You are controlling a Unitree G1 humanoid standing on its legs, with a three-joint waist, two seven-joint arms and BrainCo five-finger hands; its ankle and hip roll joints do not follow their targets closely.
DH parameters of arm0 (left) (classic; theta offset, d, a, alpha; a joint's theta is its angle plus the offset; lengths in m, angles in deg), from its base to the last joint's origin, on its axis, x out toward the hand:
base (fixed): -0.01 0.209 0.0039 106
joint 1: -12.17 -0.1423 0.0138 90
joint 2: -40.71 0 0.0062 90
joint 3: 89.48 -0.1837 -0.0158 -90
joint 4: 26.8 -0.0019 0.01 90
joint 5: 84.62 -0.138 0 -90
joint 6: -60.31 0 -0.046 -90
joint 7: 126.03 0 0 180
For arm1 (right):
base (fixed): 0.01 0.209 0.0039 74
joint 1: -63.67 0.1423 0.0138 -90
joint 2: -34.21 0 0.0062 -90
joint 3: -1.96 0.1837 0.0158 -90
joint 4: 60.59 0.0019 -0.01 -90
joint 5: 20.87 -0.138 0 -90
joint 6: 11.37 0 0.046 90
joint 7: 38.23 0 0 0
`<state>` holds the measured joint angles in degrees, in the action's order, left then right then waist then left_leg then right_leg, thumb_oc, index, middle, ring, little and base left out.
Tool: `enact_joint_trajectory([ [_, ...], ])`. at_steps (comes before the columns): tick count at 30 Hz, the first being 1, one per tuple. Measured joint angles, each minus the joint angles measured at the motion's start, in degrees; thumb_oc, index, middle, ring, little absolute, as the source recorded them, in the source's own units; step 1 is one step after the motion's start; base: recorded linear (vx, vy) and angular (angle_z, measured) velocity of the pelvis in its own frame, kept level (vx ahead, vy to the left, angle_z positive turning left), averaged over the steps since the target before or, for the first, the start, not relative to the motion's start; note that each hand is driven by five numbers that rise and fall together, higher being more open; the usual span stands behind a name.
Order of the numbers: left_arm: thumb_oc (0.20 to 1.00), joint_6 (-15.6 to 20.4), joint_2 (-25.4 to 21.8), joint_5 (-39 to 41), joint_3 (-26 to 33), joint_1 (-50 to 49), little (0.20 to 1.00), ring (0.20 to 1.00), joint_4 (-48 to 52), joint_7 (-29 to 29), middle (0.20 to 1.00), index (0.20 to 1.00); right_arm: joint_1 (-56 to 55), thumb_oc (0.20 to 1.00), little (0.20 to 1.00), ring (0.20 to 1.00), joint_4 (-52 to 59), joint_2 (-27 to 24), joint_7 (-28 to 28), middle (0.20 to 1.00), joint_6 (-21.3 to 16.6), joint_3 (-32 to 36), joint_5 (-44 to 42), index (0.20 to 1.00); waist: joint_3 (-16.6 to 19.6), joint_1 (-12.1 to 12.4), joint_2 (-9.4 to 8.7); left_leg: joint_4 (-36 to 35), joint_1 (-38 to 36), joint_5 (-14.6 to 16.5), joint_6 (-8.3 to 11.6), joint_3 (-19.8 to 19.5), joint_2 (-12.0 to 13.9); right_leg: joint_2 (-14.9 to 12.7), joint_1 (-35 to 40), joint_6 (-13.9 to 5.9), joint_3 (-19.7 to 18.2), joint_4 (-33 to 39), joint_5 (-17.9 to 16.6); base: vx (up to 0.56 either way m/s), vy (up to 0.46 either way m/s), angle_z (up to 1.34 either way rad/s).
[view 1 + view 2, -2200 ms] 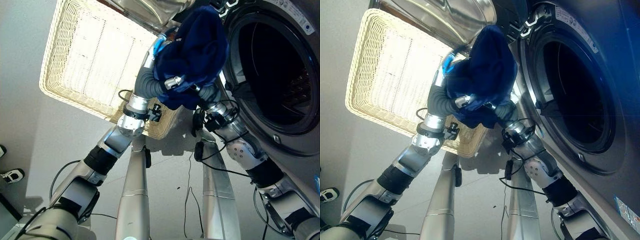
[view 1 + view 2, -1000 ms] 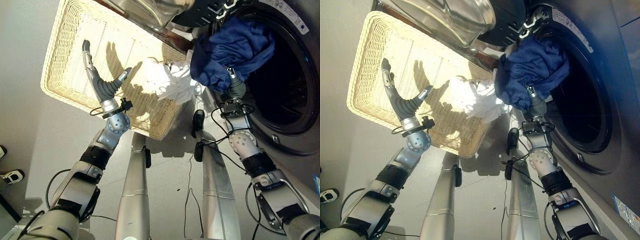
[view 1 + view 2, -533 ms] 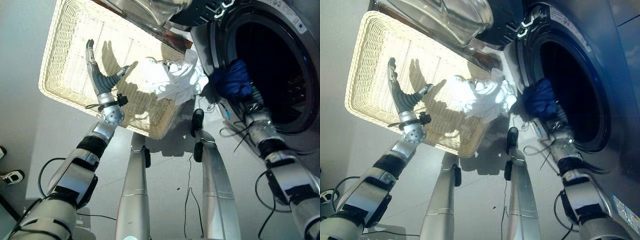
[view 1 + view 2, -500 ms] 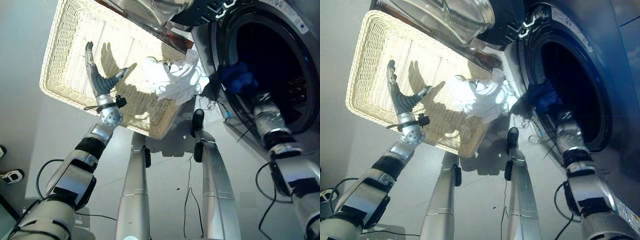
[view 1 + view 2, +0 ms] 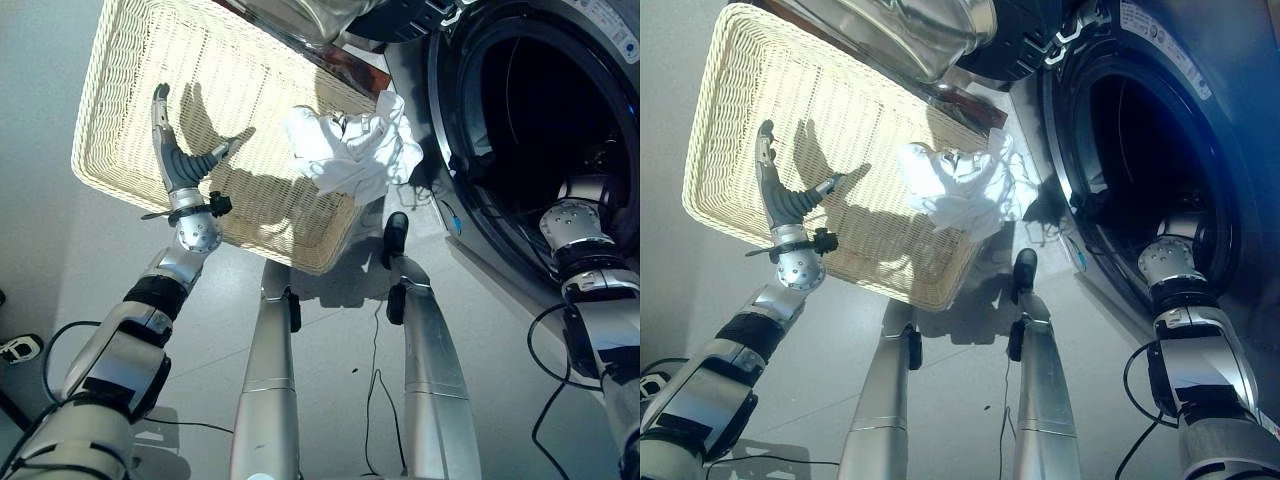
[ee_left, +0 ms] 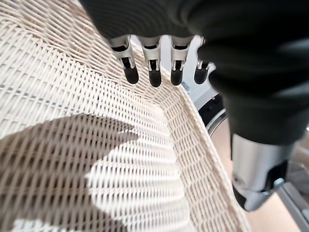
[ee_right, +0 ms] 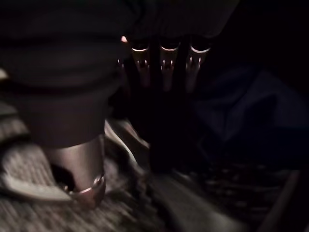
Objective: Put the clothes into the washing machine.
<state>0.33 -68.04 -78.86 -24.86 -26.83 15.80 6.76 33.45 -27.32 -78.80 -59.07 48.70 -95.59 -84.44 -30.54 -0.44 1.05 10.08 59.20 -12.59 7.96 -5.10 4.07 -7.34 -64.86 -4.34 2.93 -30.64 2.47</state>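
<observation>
A white garment [image 5: 350,150] lies crumpled on the right edge of the wicker basket [image 5: 120,150], beside the washing machine's round opening [image 5: 455,190]. My left hand [image 5: 178,155] is held up open over the basket's bottom, its straight fingers [image 6: 154,67] holding nothing. My right arm reaches into the dark drum. In the right wrist view my right hand [image 7: 161,65] has straight fingers, and the dark blue garment [image 7: 241,111] lies in the drum just past them, apart from them.
The machine's open door [image 5: 300,15] hangs over the basket's far edge. The basket stands on a grey floor [image 5: 60,280] left of the machine. A white shoe [image 5: 15,347] shows at the left edge.
My right arm carried the blue garment from beside the basket into the drum and let it go. The left hand let go of it earlier and stays open over the basket.
</observation>
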Motion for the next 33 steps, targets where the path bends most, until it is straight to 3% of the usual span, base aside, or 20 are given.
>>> enact_joint_trajectory([
  [4,1.0,-0.93,0.36,-0.01,-0.64,1.21,1.0,1.0,0.11,0.08,1.0,1.0,3.0,1.0,1.0,1.0,-0.58,-1.95,-7.71,1.0,11.4,-9.45,21.94,1.0,0.01,0.17,0.01,-0.65,0.02,-0.25,0.11,-0.13,-0.05,-0.09,-0.51,0.06,0.09,-0.56,0.18,0.0,0.0,0.0],
  [11,1.0,-1.69,1.16,-0.04,-0.95,3.1,1.0,1.0,0.14,-0.21,1.0,1.0,3.28,1.0,1.0,1.0,7.78,-1.81,-17.26,1.0,20.01,-14.96,39.58,1.0,0.03,1.12,0.05,-1.62,0.7,-0.7,0.48,-0.86,-0.02,-0.24,-1.82,0.5,0.84,-1.73,1.25,0.0,0.007,0.04],
  [21,1.0,-1.74,1.49,-0.54,-0.35,3.0,1.0,1.0,0.1,-2.85,1.0,1.0,-4.4,1.0,1.0,1.0,18.14,2.5,-24.93,1.0,19.89,-15.39,52.82,1.0,0.03,-0.3,0.05,-2.45,0.83,-0.67,0.5,-0.45,-0.51,-0.89,-2.79,0.41,0.65,-2.6,2.43,0.0,0.025,0.02],
  [33,1.0,-1.74,3.84,-3.52,1.61,1.75,1.0,1.0,0.16,-4.86,1.0,1.0,-12.03,1.0,1.0,1.0,24.04,4.99,-27.69,1.0,17.37,-15.44,63.65,1.0,0.03,-1.74,0.05,-2.52,0.96,-0.47,0.73,0.29,-0.38,-0.67,-3.8,0.49,-0.09,-3.37,2.91,0.0,0.009,0.0],
])
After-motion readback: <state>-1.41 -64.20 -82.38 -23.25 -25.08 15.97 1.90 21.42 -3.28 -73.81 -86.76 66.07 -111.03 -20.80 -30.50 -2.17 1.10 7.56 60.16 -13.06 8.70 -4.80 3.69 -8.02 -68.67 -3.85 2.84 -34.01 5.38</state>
